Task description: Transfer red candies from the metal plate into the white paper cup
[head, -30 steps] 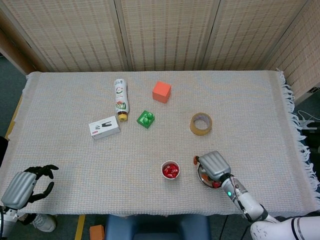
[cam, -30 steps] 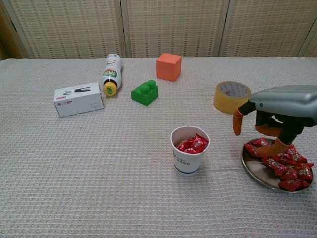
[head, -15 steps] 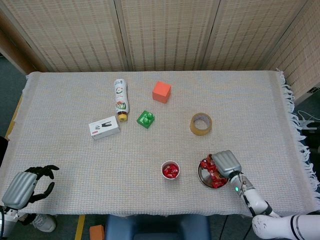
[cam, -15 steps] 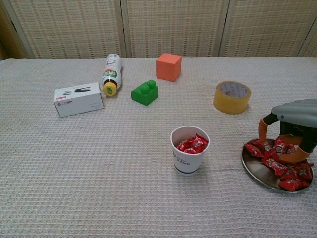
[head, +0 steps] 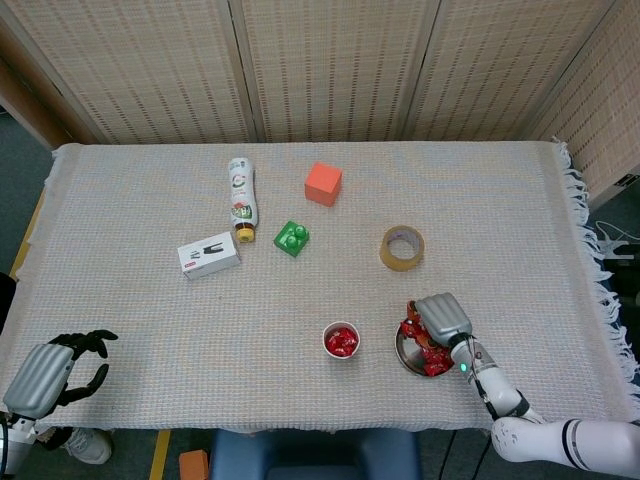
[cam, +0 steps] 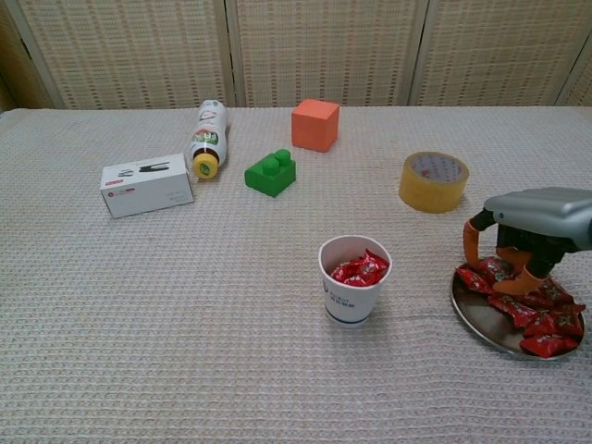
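Observation:
The metal plate (cam: 476, 319) with a heap of red candies (cam: 546, 314) sits near the table's front right, also visible in the head view as plate (head: 402, 352). My right hand (cam: 532, 227) hangs over the plate's left part, and its orange fingertips (cam: 511, 279) pinch a red candy (cam: 495, 268) at the top of the heap. In the head view the right hand (head: 443, 318) covers only part of the plate. The white paper cup (cam: 353, 280) stands upright left of the plate with red candies inside; the head view shows this cup (head: 341, 340) too. My left hand (head: 45, 375) stays over the table's front left corner, holding nothing.
A tape roll (cam: 433, 181) lies behind the plate. Further back are an orange cube (cam: 314, 125), a green brick (cam: 270, 172), a lying bottle (cam: 207, 137) and a small white box (cam: 147, 186). The tablecloth's fringed edge (head: 590, 260) runs along the right.
My right hand dipped its fingers into the candies, then shifted slightly left and up with a candy between them. The left hand stayed still.

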### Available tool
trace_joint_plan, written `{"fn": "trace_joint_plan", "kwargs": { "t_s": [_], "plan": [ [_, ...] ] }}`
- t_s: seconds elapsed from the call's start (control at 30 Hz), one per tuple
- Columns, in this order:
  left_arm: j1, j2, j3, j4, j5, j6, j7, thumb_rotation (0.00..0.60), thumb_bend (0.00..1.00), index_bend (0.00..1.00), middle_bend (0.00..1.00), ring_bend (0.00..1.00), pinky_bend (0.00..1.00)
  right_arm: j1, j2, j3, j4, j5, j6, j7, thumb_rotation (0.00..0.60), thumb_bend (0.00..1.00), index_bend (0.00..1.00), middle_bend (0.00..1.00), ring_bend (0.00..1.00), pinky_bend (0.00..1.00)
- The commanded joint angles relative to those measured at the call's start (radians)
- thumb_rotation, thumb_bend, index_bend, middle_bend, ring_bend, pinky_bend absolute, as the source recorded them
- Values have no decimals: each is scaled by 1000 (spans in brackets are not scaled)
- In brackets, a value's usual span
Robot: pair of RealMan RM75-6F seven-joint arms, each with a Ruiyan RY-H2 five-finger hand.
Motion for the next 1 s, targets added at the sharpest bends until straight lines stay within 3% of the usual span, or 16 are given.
{"fn": "trace_joint_plan", "kwargs": {
  "t_s": [0.03,0.43,1.0],
  "plan": [
    [0,0,0,0,0,0,0,600,432,301,478,412,415,-2,-5,0,7,-4,-6,3,600,211,439,895,788,1000],
    [1,1,0,1,2,3,-4,600,432,301,478,412,415,-6,-24,-4,35,-4,-33,0,600,210,464,895,789,1000],
    [0,0,0,3,2,2,-5,600,431,301,478,412,415,-22,-10,9,1,-16,-7,0,600,231,654,896,792,1000]
  ]
}}
